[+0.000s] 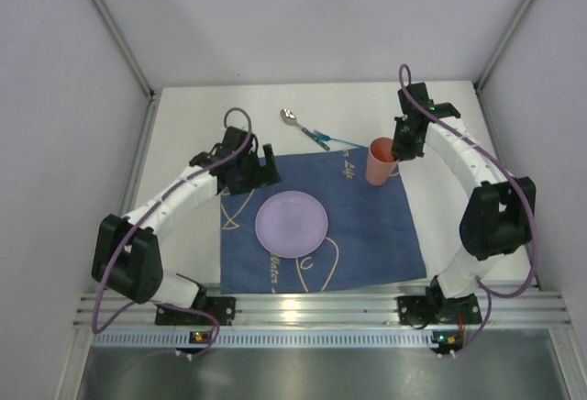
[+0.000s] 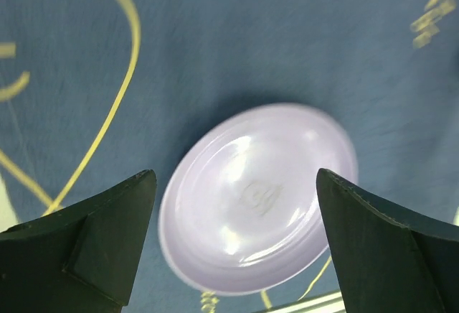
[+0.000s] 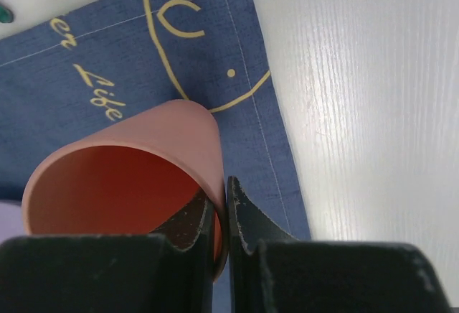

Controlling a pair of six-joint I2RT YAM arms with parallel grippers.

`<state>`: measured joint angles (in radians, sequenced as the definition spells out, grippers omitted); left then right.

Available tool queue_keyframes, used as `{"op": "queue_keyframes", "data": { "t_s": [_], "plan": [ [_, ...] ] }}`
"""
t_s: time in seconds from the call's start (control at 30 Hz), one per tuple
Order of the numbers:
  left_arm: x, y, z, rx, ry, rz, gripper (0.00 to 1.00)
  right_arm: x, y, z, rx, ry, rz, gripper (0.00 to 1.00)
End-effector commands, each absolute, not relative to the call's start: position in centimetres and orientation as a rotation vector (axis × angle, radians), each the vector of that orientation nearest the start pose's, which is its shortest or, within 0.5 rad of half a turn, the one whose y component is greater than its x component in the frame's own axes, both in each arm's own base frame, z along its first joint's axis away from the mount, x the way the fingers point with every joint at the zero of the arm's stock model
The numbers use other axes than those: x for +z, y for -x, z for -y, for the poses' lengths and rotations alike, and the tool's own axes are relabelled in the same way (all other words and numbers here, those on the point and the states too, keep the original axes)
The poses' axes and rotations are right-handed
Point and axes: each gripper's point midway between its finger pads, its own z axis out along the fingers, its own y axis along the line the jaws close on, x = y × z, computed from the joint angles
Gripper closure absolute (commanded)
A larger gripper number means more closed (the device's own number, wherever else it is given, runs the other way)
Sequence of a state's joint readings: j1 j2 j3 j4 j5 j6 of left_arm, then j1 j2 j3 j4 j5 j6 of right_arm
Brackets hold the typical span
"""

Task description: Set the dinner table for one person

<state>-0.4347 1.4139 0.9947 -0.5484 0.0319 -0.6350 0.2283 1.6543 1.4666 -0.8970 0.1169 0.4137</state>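
Observation:
A lilac plate [image 1: 292, 223] lies in the middle of the blue cloth [image 1: 367, 235] on the white dinner table [image 1: 193, 125]. My left gripper [image 1: 266, 169] hovers over the cloth's far left corner, open and empty; its wrist view shows the plate [image 2: 258, 194] below between the spread fingers. My right gripper [image 1: 400, 150] is shut on the rim of a salmon cup [image 1: 380, 162] at the cloth's far right corner. In the right wrist view one finger is inside the cup [image 3: 136, 176] and one is outside. A spoon with a dark green handle [image 1: 304, 126] lies on the table beyond the cloth.
Grey walls stand close at the left, right and back. The slotted aluminium rail [image 1: 312, 308] runs along the near edge by the arm bases.

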Motion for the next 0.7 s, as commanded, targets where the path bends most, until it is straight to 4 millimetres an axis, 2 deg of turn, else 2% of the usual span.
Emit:
{"op": "queue_keyframes", "data": {
  "t_s": [0.0, 0.07, 0.1, 0.13, 0.2, 0.23, 0.3, 0.33, 0.4, 0.43, 0.47, 0.5, 0.53, 0.57, 0.6, 0.63, 0.67],
  "plan": [
    [13.7, -33.1, 18.6, -0.47, 0.205, -2.515, 0.02, 15.8, -39.8, -8.1, 0.027, -0.265, -2.531, 1.0],
    [14.7, -35.1, 19.5, -0.484, 0.2, -2.492, 0.02, 14.7, -39.9, -8.5, 0.005, -0.237, -2.552, 1.0],
    [16.1, -36.4, 20.1, -0.502, 0.201, -2.456, 0.02, 14.2, -39.9, -8.8, 0.001, -0.221, -2.562, 1.0],
    [15.3, -37.2, 20.5, -0.492, 0.205, -2.473, 0.02, 13.7, -39.6, -9.1, 0.004, -0.211, -2.579, 0.98],
    [15.5, -38.8, 21.0, -0.485, 0.219, -2.459, 0.02, 12.8, -39.3, -9.8, 0.001, -0.173, -2.603, 0.77],
    [15.3, -40.6, 21.2, -0.457, 0.246, -2.443, 0.02, 12.2, -38.8, -9.8, -0.009, -0.164, -2.621, 0.63],
    [15.3, -42.5, 21.9, -0.459, 0.281, -2.43, 0.02, 11.9, -38.3, -9.9, -0.004, -0.175, -2.629, 0.47],
    [15.2, -44.3, 22.8, -0.465, 0.297, -2.421, 0.03, 11.5, -37.8, -9.9, -0.006, -0.176, -2.641, 0.3],
    [15.1, -46.4, 23.6, -0.484, 0.375, -2.397, 0.03, 12.3, -37.5, -9.7, 0.004, -0.189, -2.621, 0.24],
    [14.6, -48.0, 24.4, -0.493, 0.405, -2.384, 0.03, 12.8, -37.3, -9.6, 0.001, -0.198, -2.608, 0.21],
    [14.5, -48.9, 24.7, -0.496, 0.438, -2.372, 0.03, 14.3, -37.0, -9.5, 0.016, -0.208, -2.577, 0.2],
    [16.2, -50.7, 25.3, -0.523, 0.497, -2.315, 0.04, 15.1, -36.9, -9.4, 0.023, -0.216, -2.558, 0.2],
    [14.2, -51.8, 25.6, -0.492, 0.529, -2.335, 0.05, 16.2, -36.6, -9.4, 0.037, -0.225, -2.536, 0.19],
    [13.5, -52.1, 25.5, -0.456, 0.56, -2.359, 0.06, 18.0, -36.0, -9.2, 0.061, -0.237, -2.499, 0.19],
    [13.1, -52.9, 25.6, -0.434, 0.598, -2.355, 0.07, 18.9, -35.6, -9.2, 0.075, -0.244, -2.484, 0.18],
    [13.0, -55.0, 25.9, -0.41, 0.627, -2.324, 0.07, 19.6, -35.2, -9.1, 0.085, -0.252, -2.47, 0.17],
    [12.3, -55.4, 26.0, -0.388, 0.646, -2.334, 0.07, 21.0, -34.5, -9.1, 0.109, -0.259, -2.436, 0.17]
  ]
}}
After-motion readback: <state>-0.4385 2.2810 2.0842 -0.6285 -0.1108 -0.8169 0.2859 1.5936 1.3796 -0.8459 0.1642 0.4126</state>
